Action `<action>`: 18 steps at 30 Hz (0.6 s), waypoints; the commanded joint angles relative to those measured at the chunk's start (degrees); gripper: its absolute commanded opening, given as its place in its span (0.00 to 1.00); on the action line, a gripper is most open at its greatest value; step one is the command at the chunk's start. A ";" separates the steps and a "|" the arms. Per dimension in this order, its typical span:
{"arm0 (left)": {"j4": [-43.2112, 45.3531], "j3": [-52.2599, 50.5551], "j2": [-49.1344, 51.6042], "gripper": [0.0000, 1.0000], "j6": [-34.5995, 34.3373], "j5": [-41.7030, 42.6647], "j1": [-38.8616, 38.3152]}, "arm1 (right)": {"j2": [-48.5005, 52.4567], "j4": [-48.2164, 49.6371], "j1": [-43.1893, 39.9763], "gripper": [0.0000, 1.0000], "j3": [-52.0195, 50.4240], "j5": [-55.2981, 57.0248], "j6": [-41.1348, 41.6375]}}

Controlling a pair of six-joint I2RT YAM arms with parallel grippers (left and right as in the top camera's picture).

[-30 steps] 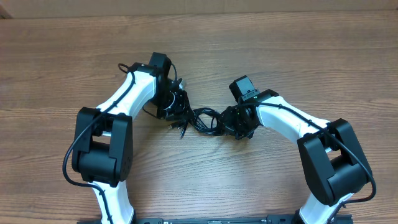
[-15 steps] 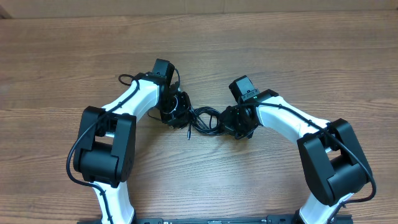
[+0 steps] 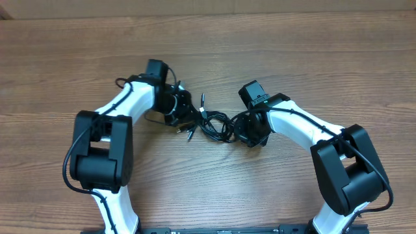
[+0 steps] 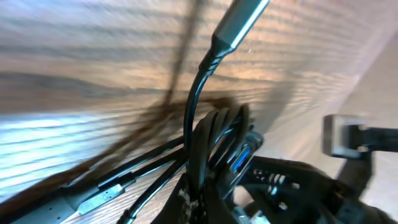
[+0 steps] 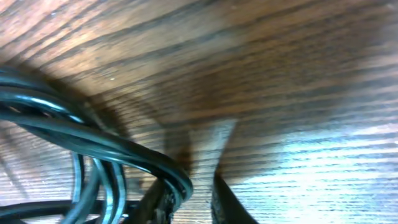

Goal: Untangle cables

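My left hand (image 3: 184, 112) pinches cables (image 3: 213, 125); my right hand (image 3: 242, 133) at their other side, grip: cannot tell. Wood worktop (image 3: 292, 52) beneath.

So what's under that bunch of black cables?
Only the wooden table shows under the cables. Their ends disappear beneath the left claw and the right claw, so whatever is under those parts is covered.
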 commanded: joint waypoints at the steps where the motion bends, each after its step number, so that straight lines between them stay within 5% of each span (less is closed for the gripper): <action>1: 0.68 0.11 0.72 0.04 2.03 2.05 4.11 | 0.24 -1.44 -0.24 0.21 -0.28 4.24 -0.26; 18: -1.46 0.09 0.70 0.04 7.61 3.85 12.13 | 0.24 -8.33 -1.05 0.29 -0.24 10.12 -3.26</action>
